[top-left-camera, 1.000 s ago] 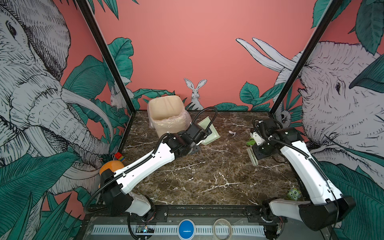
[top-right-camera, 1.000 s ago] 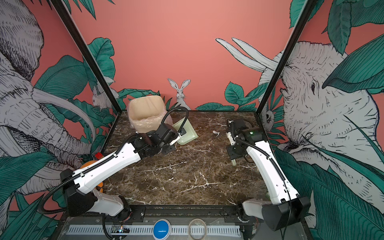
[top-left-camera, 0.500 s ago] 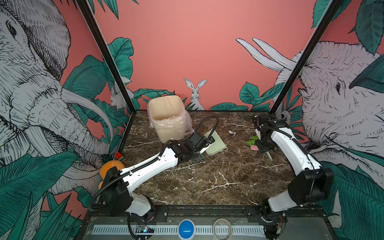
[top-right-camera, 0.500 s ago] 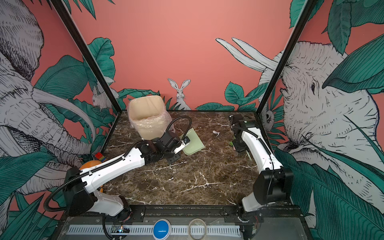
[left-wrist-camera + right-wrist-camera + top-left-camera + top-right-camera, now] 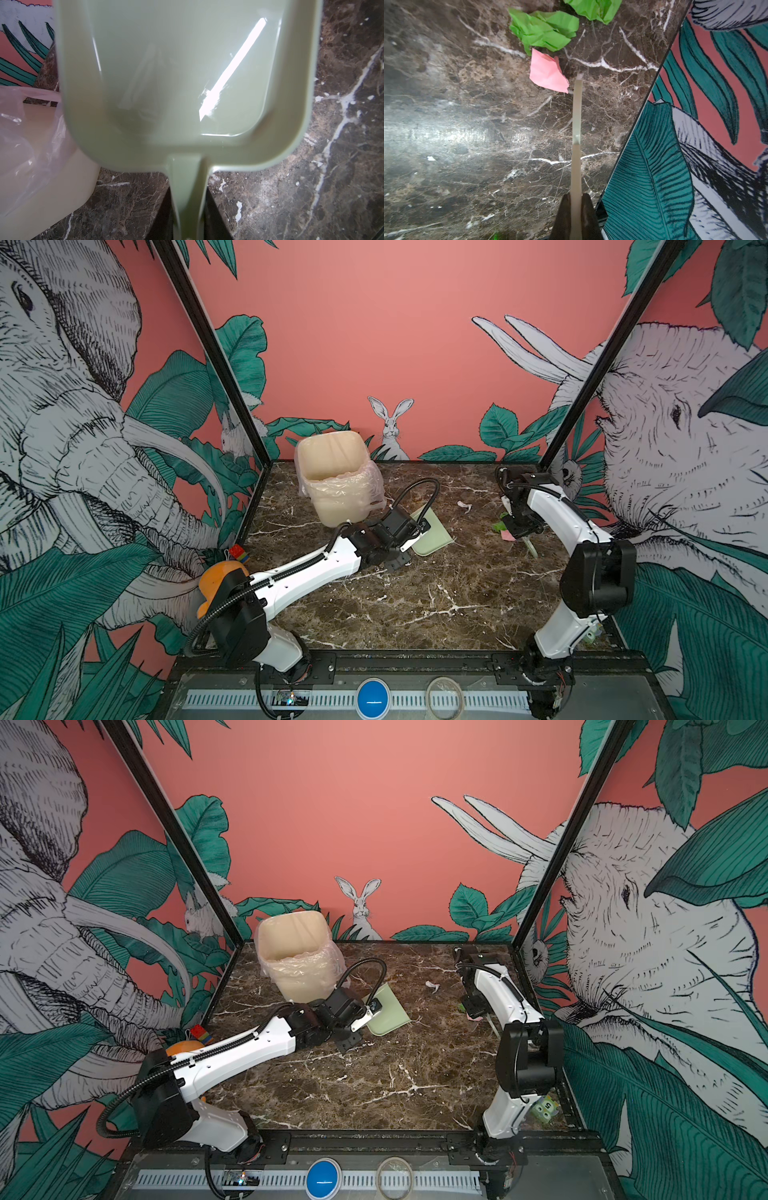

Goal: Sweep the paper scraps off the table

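Note:
Two bright green paper scraps (image 5: 544, 29) and a pink one (image 5: 548, 74) lie on the table (image 5: 415, 605) near its right edge; a white scrap (image 5: 463, 505) lies farther back. My right gripper (image 5: 576, 199) is shut on a thin pale brush (image 5: 576, 116), whose tip rests beside the pink scrap. In both top views this gripper (image 5: 519, 531) hangs over those scraps (image 5: 462, 1006). My left gripper (image 5: 188, 207) is shut on the handle of the pale green dustpan (image 5: 187, 72), which lies low over the table right of the bin, apart from the scraps (image 5: 432, 533).
A cream bin (image 5: 336, 485) with a clear liner stands at the back left, close to the dustpan. The painted right wall (image 5: 675, 166) runs close beside the brush. An orange object (image 5: 216, 572) and a small block (image 5: 237, 551) sit at the left edge, and a green block (image 5: 546, 1108) sits front right.
My left arm has carried the dustpan down and right, away from the bin. My right arm has folded its elbow up and back, and the brush now stands beside the pink scrap.

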`<state>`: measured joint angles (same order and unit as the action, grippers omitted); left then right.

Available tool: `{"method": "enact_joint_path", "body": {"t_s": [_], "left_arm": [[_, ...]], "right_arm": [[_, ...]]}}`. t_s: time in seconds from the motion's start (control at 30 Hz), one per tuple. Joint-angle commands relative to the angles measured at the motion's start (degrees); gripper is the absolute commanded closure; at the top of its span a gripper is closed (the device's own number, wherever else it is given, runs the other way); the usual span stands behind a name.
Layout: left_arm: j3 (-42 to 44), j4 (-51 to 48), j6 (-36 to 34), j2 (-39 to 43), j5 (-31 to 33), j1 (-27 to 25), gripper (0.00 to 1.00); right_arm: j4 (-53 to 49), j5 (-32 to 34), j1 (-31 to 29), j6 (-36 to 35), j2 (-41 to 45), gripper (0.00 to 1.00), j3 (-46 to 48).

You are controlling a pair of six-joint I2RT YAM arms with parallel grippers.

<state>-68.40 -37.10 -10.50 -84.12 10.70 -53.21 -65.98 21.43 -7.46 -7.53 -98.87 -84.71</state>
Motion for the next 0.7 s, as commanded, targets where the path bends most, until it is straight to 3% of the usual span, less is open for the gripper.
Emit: {"method": "enact_joint_path", "body": {"t_s": [0.0,0.5,0.67], "left_arm": [[0.82,1.2,0.3,-0.32,-0.77,-0.23,0.83],[1.78,1.12,0.55,-1.42,-0.83,-0.23,0.83],[2.03,0.42,0.91,-1.49,-0.68,-0.29,0.83]], "right_arm": [[-0.62,-3.06,-0.77,-0.56,2.03,1.0,-0.16],[-5.6,-8.54,-15.74,2.24,5.29,1.0,0.08],[-7.74,-5.79,-16.81,3.37,6.32,1.0,-1.58]]}}
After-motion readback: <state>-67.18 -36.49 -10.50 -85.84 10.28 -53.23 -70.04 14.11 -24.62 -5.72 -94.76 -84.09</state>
